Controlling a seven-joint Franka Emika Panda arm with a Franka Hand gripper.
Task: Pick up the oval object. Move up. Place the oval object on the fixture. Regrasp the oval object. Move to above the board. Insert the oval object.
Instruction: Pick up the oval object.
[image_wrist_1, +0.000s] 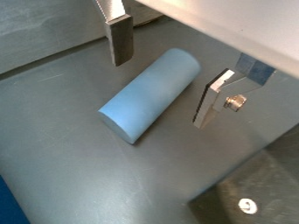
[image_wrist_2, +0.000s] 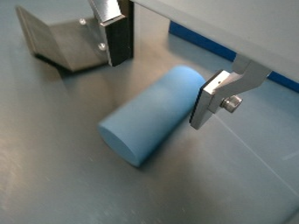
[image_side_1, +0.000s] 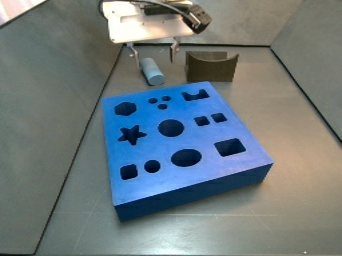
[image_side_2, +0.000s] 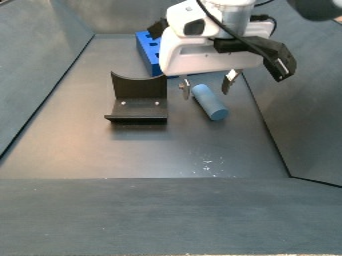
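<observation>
The oval object (image_wrist_1: 149, 94) lies flat on the grey floor (image_side_1: 80, 150), a pale blue peg on its side, with one rounded end face turned toward the camera in both wrist views (image_wrist_2: 149, 115); its far end shows clear of the white gripper body. In a side view it shows just behind the board's (image_side_1: 181, 145) far edge, at about 11 o'clock from the slab's middle (image_side_1: 152, 68). The gripper (image_wrist_1: 163, 74) hangs over the peg with its silver fingers (image_wrist_1: 119, 39) spread wide, one on each side of it and neither touching (a clear gap shows at both pads). It holds nothing. The fixture (image_side_2: 136, 98) stands just beside the peg, though only its corner shows in a wrist view (image_wrist_2: 65, 44). In a side view the board (image_side_2: 147, 45) is mostly hidden behind the gripper.
</observation>
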